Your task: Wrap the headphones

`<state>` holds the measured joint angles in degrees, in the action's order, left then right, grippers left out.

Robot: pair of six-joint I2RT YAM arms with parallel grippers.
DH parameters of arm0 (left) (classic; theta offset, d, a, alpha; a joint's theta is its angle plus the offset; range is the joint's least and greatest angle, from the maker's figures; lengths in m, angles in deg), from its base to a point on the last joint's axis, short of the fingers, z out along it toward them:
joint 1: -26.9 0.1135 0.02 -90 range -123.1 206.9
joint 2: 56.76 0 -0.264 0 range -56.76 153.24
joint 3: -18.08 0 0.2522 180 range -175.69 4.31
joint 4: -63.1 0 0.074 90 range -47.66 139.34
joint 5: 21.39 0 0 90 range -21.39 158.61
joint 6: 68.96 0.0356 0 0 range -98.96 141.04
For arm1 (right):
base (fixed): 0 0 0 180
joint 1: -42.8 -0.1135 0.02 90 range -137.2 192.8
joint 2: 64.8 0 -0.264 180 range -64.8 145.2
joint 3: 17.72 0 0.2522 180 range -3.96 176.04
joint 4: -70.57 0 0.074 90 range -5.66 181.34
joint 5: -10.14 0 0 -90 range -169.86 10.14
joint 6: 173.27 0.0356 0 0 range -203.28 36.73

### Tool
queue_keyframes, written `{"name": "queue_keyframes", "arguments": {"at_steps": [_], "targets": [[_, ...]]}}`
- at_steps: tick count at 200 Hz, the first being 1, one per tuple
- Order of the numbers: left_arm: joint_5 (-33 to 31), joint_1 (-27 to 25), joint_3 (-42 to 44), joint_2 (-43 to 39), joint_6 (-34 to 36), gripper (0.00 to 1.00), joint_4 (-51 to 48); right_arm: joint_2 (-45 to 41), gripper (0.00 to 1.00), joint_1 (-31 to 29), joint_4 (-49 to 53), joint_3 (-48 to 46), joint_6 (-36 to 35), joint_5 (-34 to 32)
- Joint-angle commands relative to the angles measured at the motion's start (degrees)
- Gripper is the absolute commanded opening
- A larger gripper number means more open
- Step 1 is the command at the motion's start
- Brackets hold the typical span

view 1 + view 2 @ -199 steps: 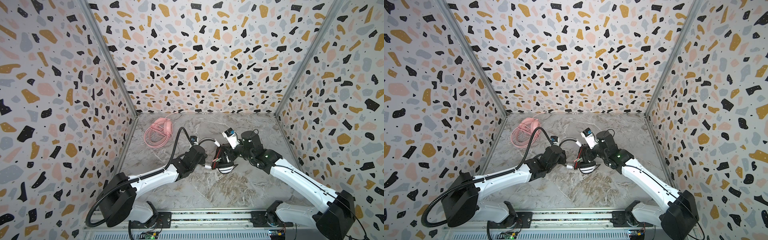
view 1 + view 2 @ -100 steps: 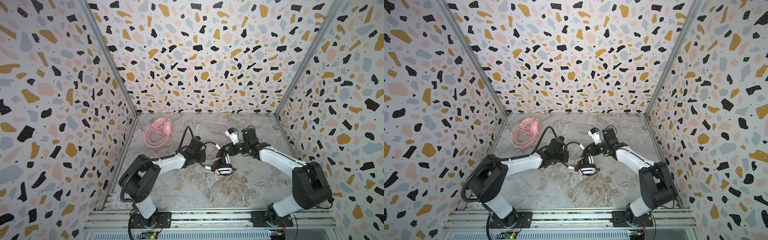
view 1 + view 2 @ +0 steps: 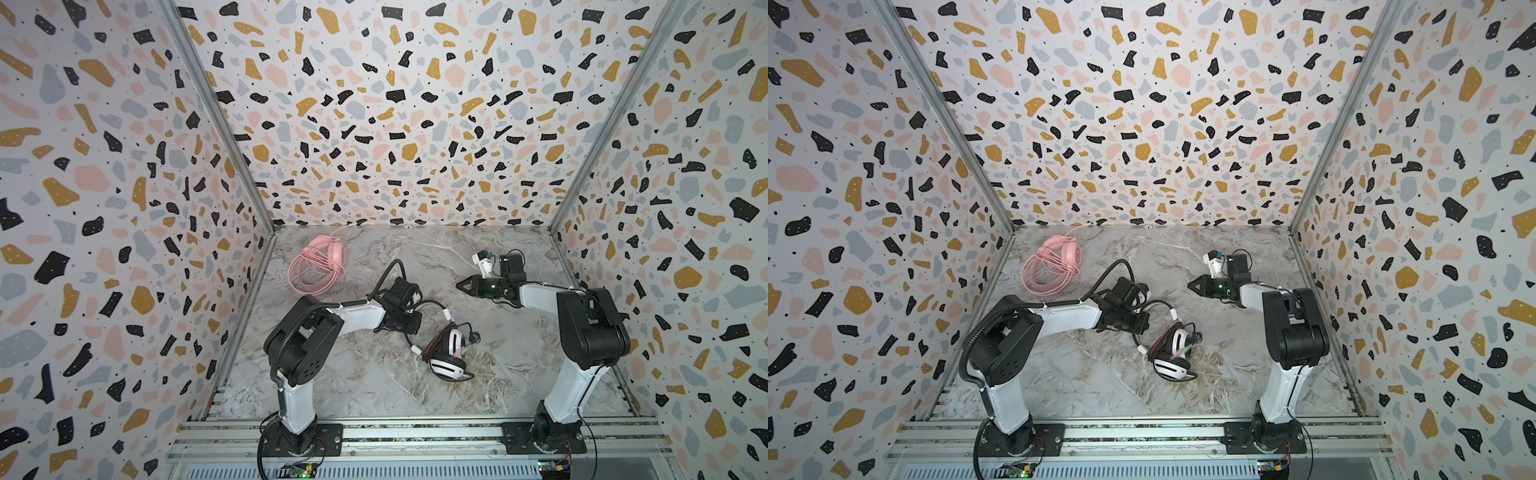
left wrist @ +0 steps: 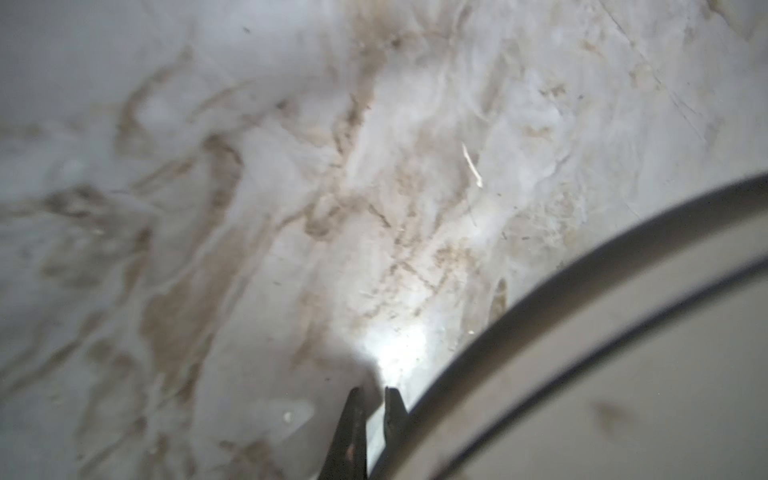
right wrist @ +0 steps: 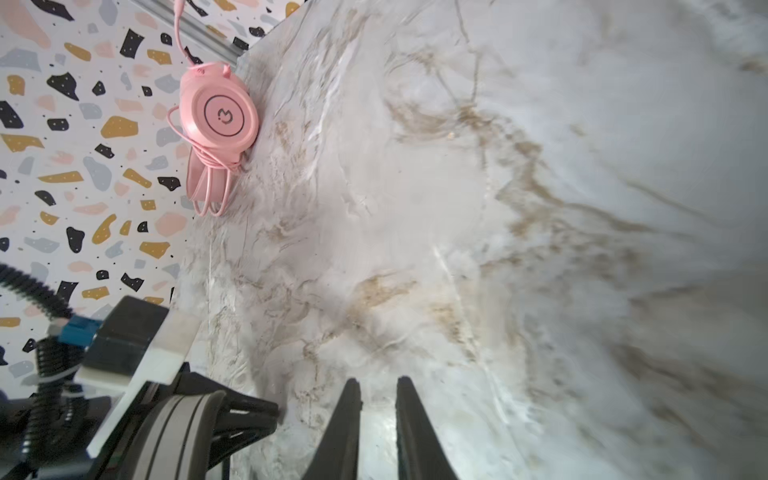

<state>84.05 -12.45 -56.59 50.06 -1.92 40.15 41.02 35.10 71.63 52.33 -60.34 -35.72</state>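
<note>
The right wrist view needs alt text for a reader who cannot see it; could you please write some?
Pink headphones with their cord in loops lie on a marble table beside a speckled wall. The right end effector stands slightly open over the table, holding nothing.

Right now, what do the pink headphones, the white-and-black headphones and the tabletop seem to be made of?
The pink headphones look like smooth moulded plastic, judging by the soft sheen on the ear cup. The white-and-black headphones are likely plastic shells with dark padding, but they are too small to be sure. The tabletop has a marble look, veined grey and tan; real stone or a print, I cannot tell.
</note>
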Motion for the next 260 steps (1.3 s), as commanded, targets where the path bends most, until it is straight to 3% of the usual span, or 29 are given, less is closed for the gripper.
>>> {"name": "queue_keyframes", "arguments": {"at_steps": [1, 81, 121, 144, 175, 205, 227, 260], "targets": [[3.88, 0.59, -1.11, 0.67, 1.02, 0.02, -1.87, -0.55, 0.2, 0.7, -7.12, -1.13, 4.85, 3.86], [2.57, 2.56, -2.79, 0.8, -0.56, 0.04, -3.23, -6.59, 0.26, 0.71, -0.49, -4.44, -0.61, -2.13], [-1.92, 3.01, -5.93, 1.81, -1.87, 0.16, -5.7, -12.37, 0.27, 0.71, 0.26, -8.6, -1.12, -3.86], [-4.79, 3.05, -7.72, 1.99, -3.08, 0.33, -6.64, -16.41, 0.27, 0.68, 1.03, -10.96, -1.45, -5.57], [-7.35, 3.05, -9.16, 0.2, -3.0, 0.42, -7.57, -22.04, 0.27, 0.71, 4.62, -12.88, -3.45, -10.04], [-13.48, 3.19, -9.64, -4.57, -1.85, 0.56, -9.33, -29.35, 0.28, 0.63, 5.72, -16.47, -5.26, -17.27], [-18.91, 3.81, -8.25, -9.5, -1.22, 0.64, -8.71, -35.58, 0.3, 0.67, 4.61, -21.32, -5.96, -28.95], [-25.71, 7.16, -1.61, -18.24, -2.01, 0.65, -3.03, -43.43, 0.36, 0.76, 0.72, -27.38, -4.52, -46.3]]}}
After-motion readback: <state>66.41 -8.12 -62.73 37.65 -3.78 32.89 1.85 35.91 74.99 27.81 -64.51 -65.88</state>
